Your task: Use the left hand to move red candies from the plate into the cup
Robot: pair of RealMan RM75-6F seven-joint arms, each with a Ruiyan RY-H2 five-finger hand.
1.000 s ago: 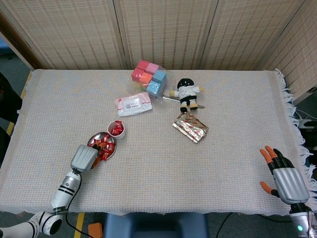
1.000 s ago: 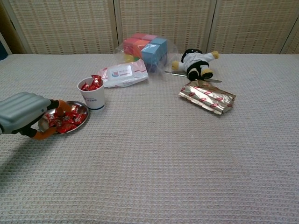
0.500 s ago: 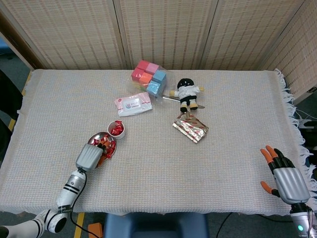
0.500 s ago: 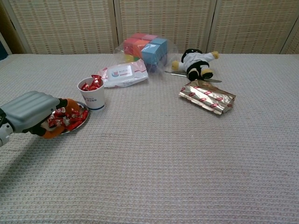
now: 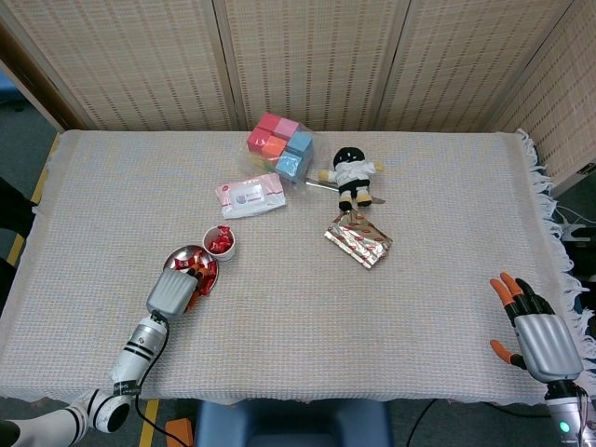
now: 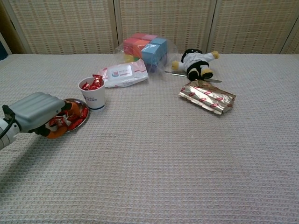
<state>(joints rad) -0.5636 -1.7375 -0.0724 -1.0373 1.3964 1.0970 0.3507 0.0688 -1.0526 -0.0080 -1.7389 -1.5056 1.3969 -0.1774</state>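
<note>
Only the head view shows the right hand (image 5: 538,337), at the lower right of the frame near the bench (image 5: 447,233) edge, with its orange-tipped fingers (image 5: 507,291) spread apart and holding nothing; the chest view does not reach it. The chest view shows the left hand (image 6: 38,113) from the side, at the left of the frame: its grey back covers the near part of the plate (image 6: 82,107) and its orange fingers (image 6: 66,110) curl down among the red candies (image 6: 74,121). Whether they pinch a candy I cannot tell, because the hand hides its own fingertips in both views. From above, the same hand lies over the lower half of the plate, in the lower left of the frame. The metal plate carries a heap of red wrapped candies. The white cup (image 6: 94,94) stands just beside the plate, on its far right side, and already holds some red candies up to the rim. Further up in the frames lie a white packet (image 5: 249,196), a bag of coloured blocks (image 5: 280,147), a small doll (image 5: 351,174) and a shiny foil pack (image 5: 358,240).
</note>
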